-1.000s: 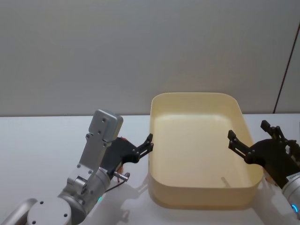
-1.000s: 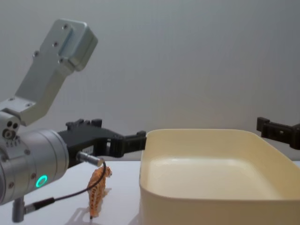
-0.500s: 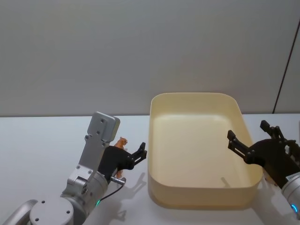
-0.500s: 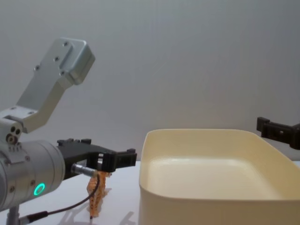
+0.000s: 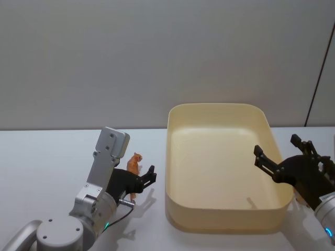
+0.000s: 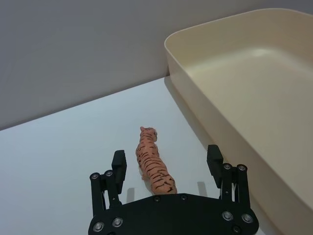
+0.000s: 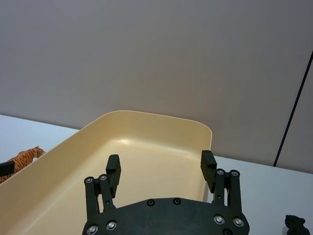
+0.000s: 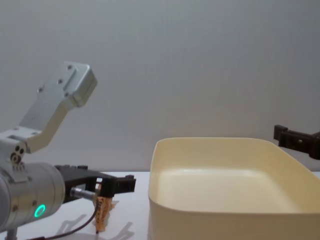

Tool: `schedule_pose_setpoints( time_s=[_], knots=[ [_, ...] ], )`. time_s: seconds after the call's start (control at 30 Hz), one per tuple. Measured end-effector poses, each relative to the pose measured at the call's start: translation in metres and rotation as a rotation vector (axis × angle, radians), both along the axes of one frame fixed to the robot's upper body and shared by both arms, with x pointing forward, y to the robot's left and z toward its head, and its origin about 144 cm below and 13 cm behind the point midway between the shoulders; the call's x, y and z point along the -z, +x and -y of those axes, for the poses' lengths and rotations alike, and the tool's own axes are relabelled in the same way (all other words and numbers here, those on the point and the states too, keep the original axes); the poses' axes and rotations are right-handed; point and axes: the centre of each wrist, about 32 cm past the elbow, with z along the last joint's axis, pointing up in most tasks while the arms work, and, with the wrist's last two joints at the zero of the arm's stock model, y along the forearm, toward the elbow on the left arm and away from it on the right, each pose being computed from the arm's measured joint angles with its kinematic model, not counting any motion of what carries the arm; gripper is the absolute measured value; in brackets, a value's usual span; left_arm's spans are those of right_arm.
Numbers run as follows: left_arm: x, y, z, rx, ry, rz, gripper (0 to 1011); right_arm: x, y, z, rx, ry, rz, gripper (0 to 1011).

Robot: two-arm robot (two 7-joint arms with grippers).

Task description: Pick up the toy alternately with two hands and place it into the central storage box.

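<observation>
The toy, a small orange striped tiger (image 6: 152, 164), stands on the white table left of the central storage box (image 5: 220, 107), a cream-yellow tub. My left gripper (image 6: 166, 157) is open and low, one finger on each side of the tiger's rear half without touching it. From the head view the tiger (image 5: 135, 163) stands just beyond the left gripper (image 5: 149, 175). In the chest view the tiger (image 8: 103, 207) stands under the left gripper (image 8: 125, 184). My right gripper (image 7: 160, 161) hangs open above the box's right rim (image 7: 161, 118), holding nothing.
The white table (image 5: 47, 157) spreads to the left of the tiger, with a grey wall behind. A small black figure (image 7: 296, 225) lies on the table right of the box. The box interior (image 8: 225, 182) holds nothing.
My left gripper has drawn back from the box's left wall and dropped lower, bringing its open fingers to either side of the tiger. The right arm has not moved.
</observation>
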Motion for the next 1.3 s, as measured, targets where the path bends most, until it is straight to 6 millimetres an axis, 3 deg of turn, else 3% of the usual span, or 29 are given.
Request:
schedule_pose_setpoints(
  time_s=[0.63,0.93,1.3],
  knots=[
    [0.019,0.021,-0.005,-0.069,-0.025,-0.079,979,0.000,0.000,0.000,0.000,0.000,0.000,1001],
    [0.023,0.026,-0.006,-0.079,-0.035,-0.092,756,0.000,0.000,0.000,0.000,0.000,0.000,1001],
    [0.023,0.026,-0.005,-0.078,-0.034,-0.091,393,0.000,0.000,0.000,0.000,0.000,0.000,1001]
  ],
)
